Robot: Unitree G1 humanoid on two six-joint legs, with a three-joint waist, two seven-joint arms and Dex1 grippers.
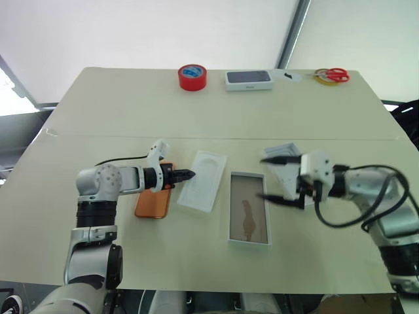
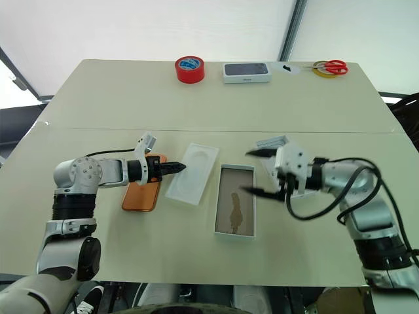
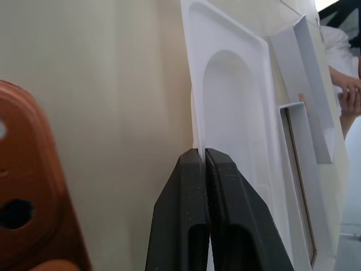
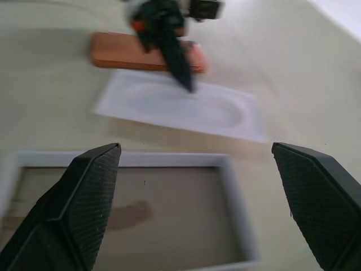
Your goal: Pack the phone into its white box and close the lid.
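Observation:
The orange phone lies back up on the table, under my left wrist. Beside it lies a thin white insert with an oval recess. My left gripper is shut on the insert's near long edge, and the left wrist view shows that edge pinched between the black fingers. The white box with its tan floor lies open in the middle of the table. My right gripper hangs open just right of the box, pointing left. The lid sits behind the right gripper, partly hidden by it.
Along the table's far edge stand a red tape roll, a dark-topped white box, and red-handled scissors on a yellow ring. A person's hand is beyond the lid in the left wrist view.

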